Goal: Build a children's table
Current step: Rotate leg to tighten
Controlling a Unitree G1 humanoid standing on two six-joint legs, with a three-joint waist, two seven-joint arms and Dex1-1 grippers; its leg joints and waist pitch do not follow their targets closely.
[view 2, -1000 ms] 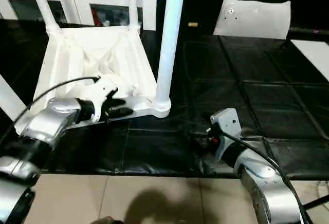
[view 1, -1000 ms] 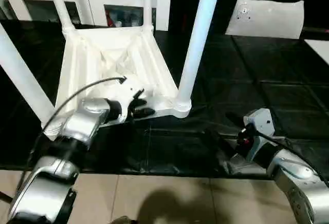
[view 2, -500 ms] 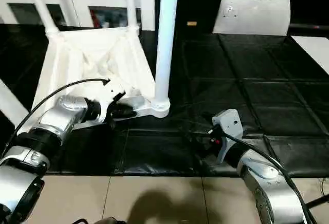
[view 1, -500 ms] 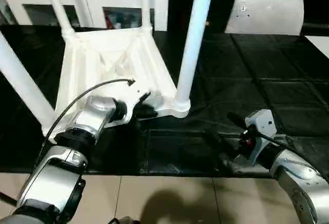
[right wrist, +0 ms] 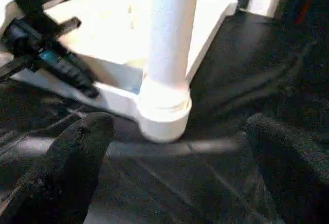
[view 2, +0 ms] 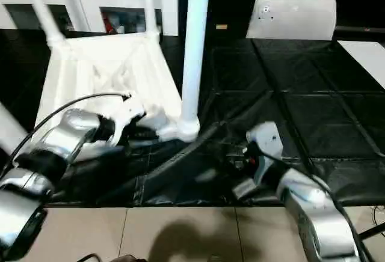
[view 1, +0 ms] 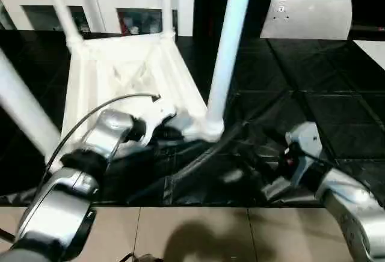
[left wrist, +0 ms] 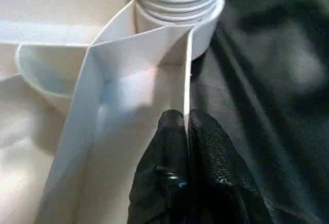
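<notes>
Black sheeting is spread over the work surface, with white cabinets seen along the back wall at twelve o'clock and a white pillow-like block lying at one o'clock. On the sheet, toward eleven o'clock from the robot, the tabletop is laid upside down, X-ribbed underside showing, and four legs are seen rising from its corner sockets; the near-right leg stands tallest in the head views. The left gripper is clenched on the thin near rim of the tabletop, one finger pressed on each face of that wall, just beside the near-right socket. The right gripper is spread wide and grasps nothing; it is held low over the sheet at four o'clock of that socket, near it but apart. Wrinkles in the sheet are seen running from under the near-right corner toward the right arm. A risk is judged here: the rim is thin, so the pinch could slip off or the wall could flex if the table is dragged or tipped by it. The sheet could bunch further and catch the corner. The upright legs could swing into the forearms or loosen in their sockets if the table is turned over abruptly.
</notes>
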